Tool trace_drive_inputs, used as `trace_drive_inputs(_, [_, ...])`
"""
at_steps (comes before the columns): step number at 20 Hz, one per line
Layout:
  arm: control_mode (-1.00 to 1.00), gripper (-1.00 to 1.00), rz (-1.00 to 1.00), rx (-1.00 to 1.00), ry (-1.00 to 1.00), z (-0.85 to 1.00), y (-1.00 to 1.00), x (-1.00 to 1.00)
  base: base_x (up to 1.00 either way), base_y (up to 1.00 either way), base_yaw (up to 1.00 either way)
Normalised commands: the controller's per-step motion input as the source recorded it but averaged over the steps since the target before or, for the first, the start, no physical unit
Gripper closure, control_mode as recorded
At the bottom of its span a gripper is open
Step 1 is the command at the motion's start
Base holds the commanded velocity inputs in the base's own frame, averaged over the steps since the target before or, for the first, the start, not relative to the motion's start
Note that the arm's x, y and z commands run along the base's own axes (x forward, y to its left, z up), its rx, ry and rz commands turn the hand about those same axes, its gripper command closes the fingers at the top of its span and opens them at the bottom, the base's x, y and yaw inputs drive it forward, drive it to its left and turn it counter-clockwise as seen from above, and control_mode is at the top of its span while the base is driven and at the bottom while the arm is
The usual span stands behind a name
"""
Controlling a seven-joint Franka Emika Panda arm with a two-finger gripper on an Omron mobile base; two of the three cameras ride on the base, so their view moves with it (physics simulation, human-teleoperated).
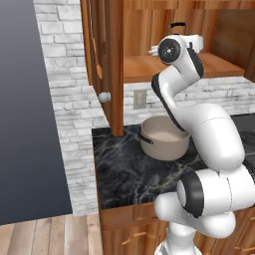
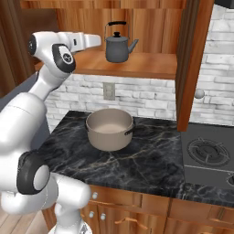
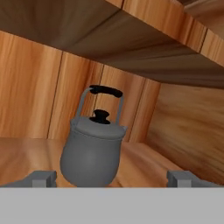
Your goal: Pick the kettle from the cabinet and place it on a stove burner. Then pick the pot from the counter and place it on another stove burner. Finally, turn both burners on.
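The dark grey kettle (image 3: pixel 92 148) stands upright on the plank shelf of the wooden cabinet (image 2: pixel 151 64), just ahead of my gripper (image 3: pixel 113 178) and a little left of its centre line. The gripper is open, its two tips wide apart with nothing between them. In the right base view the kettle (image 2: pixel 118 48) sits just right of my white hand. In the left base view only the kettle's handle (image 1: pixel 177 26) shows above the arm. The beige pot (image 2: pixel 109 130) rests on the black marble counter (image 2: pixel 137 167) below the cabinet. A stove burner (image 2: pixel 208 153) lies to the right.
The cabinet's tall door (image 2: pixel 192 64) hangs open between the shelf and the stove, its round knob (image 2: pixel 199 94) facing right. A second door (image 1: pixel 107 60) stands open on the left side. A white brick wall with an outlet (image 2: pixel 109 90) backs the counter.
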Motion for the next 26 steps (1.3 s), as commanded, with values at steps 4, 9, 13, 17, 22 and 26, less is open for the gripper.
trace_drive_inputs(4, [-1.00,-1.00,-0.03,-0.02,0.00,0.00,0.08,0.24,0.00,0.00,0.00])
trace_drive_inputs(9, [-1.00,-1.00,-0.05,-0.02,0.00,0.00,0.05,0.24,0.00,0.00,0.00])
trace_drive_inputs(13, [-1.00,-1.00,-0.06,0.00,0.00,0.00,0.00,0.36,0.00,0.00,0.00])
trace_drive_inputs(17, [-1.00,-1.00,-0.07,0.00,0.00,-0.02,0.00,0.39,0.00,0.00,0.00])
trace_drive_inputs(22, [-1.00,-1.00,-0.07,0.00,0.00,-0.03,0.00,0.32,0.00,0.00,0.00])
trace_drive_inputs(26, [-1.00,-1.00,-0.04,0.00,0.00,-0.05,0.00,0.25,0.00,0.00,0.00])
